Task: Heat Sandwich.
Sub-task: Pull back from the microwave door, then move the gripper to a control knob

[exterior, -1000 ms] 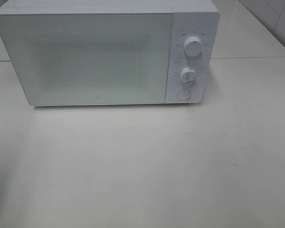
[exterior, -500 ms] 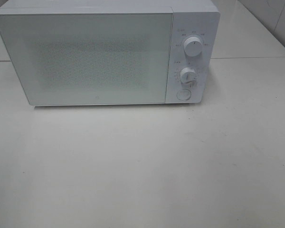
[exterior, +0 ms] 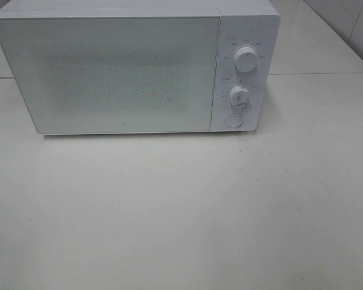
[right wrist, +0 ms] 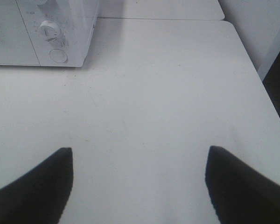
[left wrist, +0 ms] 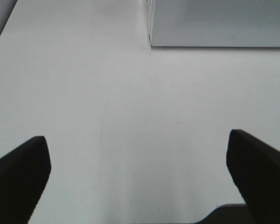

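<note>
The sandwich is out of view in every frame. A white microwave [exterior: 136,66] stands at the back of the table with its door shut; its corner shows in the left wrist view [left wrist: 219,23] and its dial side in the right wrist view [right wrist: 42,32]. My left gripper [left wrist: 137,170] is open over bare tabletop, its dark fingers [left wrist: 18,172] far apart with nothing between them. The right gripper [right wrist: 140,182] is also open above bare table, holding nothing. Neither arm shows in the exterior high view.
The microwave panel carries two white dials [exterior: 246,60] [exterior: 239,96] and a round button [exterior: 233,120]. The white table [exterior: 181,211] stretches in front of it. The table's right edge [right wrist: 263,88] drops to a dark gap. A seam [exterior: 320,74] joins a second tabletop behind.
</note>
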